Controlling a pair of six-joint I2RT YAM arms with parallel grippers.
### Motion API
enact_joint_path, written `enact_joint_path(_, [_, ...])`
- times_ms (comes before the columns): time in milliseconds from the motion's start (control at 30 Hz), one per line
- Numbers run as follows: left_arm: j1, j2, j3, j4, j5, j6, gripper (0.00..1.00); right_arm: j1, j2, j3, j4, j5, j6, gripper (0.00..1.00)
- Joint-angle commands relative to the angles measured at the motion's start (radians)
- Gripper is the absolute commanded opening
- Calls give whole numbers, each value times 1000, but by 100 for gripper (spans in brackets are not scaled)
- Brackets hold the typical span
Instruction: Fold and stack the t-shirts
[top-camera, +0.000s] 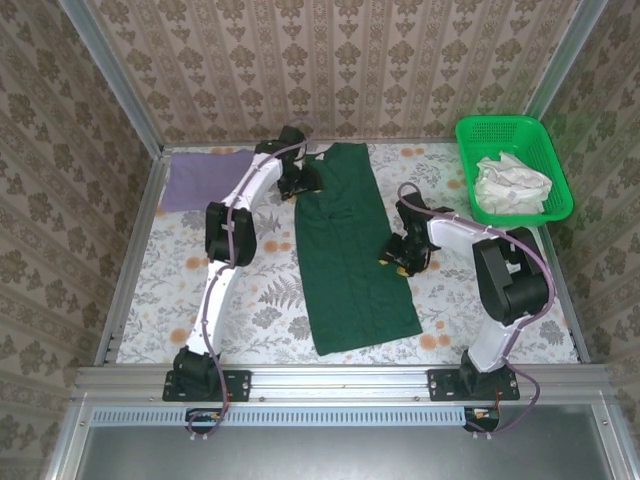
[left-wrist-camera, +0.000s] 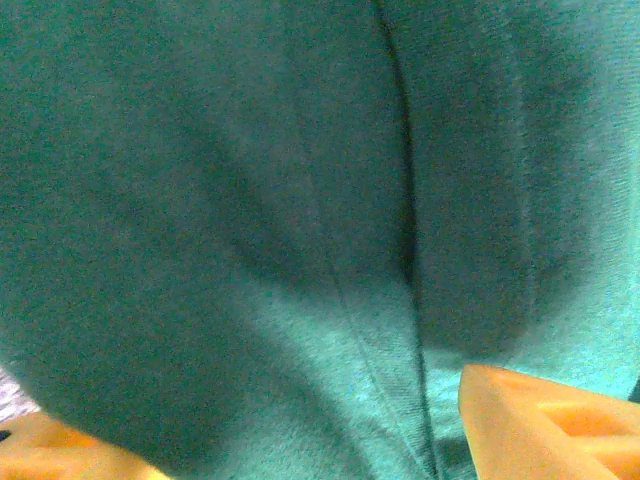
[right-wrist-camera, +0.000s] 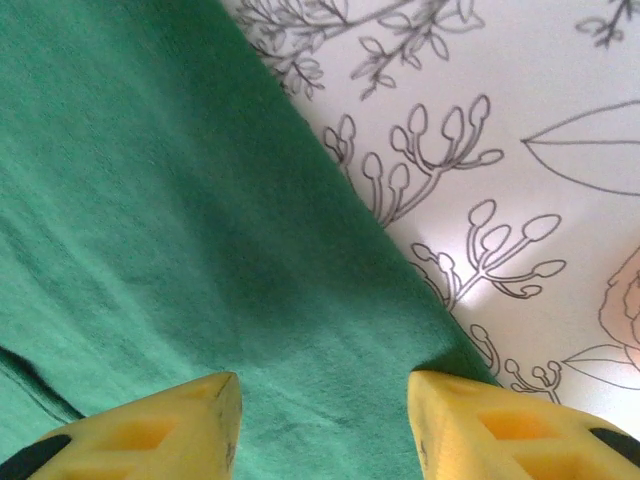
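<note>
Top view is evenly bright, shadows soft. Ahead of the left gripper (left-wrist-camera: 255, 400) the dark green t-shirt (left-wrist-camera: 250, 200) is dim and blurred; ahead of the right gripper (right-wrist-camera: 322, 380) focus is sharp, with mild glare on the tablecloth (right-wrist-camera: 495, 290)

Top view: the left arm (top-camera: 248, 188) crosses the pale lilac t-shirt (top-camera: 190, 180) and hides its right edge. The left gripper (top-camera: 303, 182) covers the far left corner of the dark green t-shirt (top-camera: 350, 250). Here the jaws of this gripper and of the right gripper (top-camera: 402, 255) are too small to read. The crumpled white cloth (top-camera: 512, 185) in the green mesh basket (top-camera: 500, 121) is too small to identify. Left wrist view: the green cloth lies so near the lens that it blurs, and both orange fingers (left-wrist-camera: 540, 425) are cut off by the lower edge. Right wrist view: the yellow fingers (right-wrist-camera: 500, 430) are cropped likewise, and the shirt runs off the left and top edges.
</note>
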Motion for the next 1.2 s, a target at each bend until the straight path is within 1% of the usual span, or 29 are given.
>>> enact_joint_path(0, [-33, 127, -7, 10, 65, -24, 71, -6, -5, -112, -39, -15, 46, 50])
enact_joint_path(100, [-49, 138, 6, 54, 106, -28, 72, -13, -58, -172, -40, -5, 79, 50])
enact_joint_path(167, [-86, 141, 17, 60, 121, -26, 73, -17, -102, -205, -45, 6, 103, 50])
enact_joint_path(267, [-106, 140, 11, 66, 147, -25, 73, -18, -178, -266, -41, 18, 153, 50])
enact_joint_path(367, [-115, 132, -14, 64, 150, -18, 73, -19, -241, -324, -13, 29, 211, 52])
enact_joint_path(433, [-108, 122, -25, 43, 134, -6, 73, -17, -256, -350, 12, 20, 232, 53])
enact_joint_path(467, [-99, 113, -31, 35, 123, 2, 73, -17, -253, -356, 46, 14, 242, 53])
enact_joint_path(600, [-47, 78, -64, 30, 79, 16, 73, -17, -200, -326, 53, 29, 223, 54])
enact_joint_path(667, [-8, 69, -63, 36, 62, 15, 73, -20, -160, -284, 37, 50, 189, 55])
enact_joint_path(767, [29, 70, -40, 42, 54, 8, 73, -20, -95, -217, 22, 68, 140, 55])
enact_joint_path(967, [77, 83, 3, 50, 18, -4, 73, -20, -3, -89, -17, 66, 104, 55])
enact_joint_path(1067, [93, 77, 6, 53, 50, -21, 73, -21, 34, -19, -85, 72, 80, 55])
enact_joint_path(1167, [91, 40, -5, 49, 71, -7, 73, -24, 22, -3, -159, 108, 78, 56])
